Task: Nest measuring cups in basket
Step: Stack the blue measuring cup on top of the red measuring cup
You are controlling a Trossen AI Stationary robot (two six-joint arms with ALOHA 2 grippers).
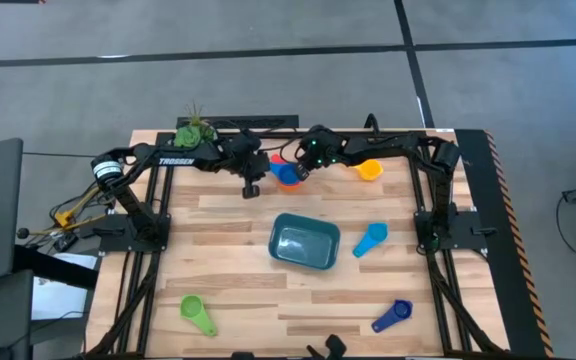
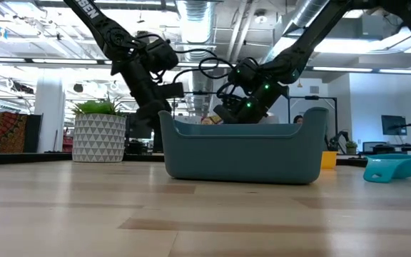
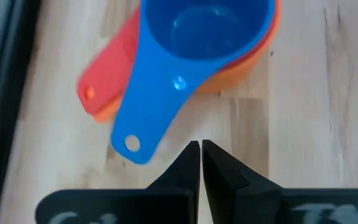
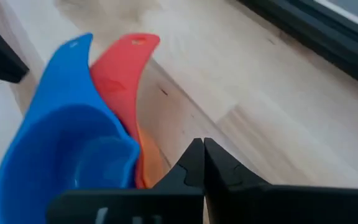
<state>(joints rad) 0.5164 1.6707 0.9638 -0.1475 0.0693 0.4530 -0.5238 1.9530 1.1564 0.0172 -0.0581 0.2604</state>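
A teal basket (image 1: 305, 243) sits upright near the middle of the wooden table, nothing visible inside it. Behind it, at the far edge, a blue cup (image 3: 210, 37) rests nested in red (image 3: 107, 81) and orange cups (image 3: 253, 59), handles fanned apart. A yellow cup (image 1: 369, 170) lies nearby. A light blue cup (image 1: 369, 240) lies just beside the basket; green (image 1: 197, 314) and dark blue cups (image 1: 392, 316) lie well apart near the front edge.
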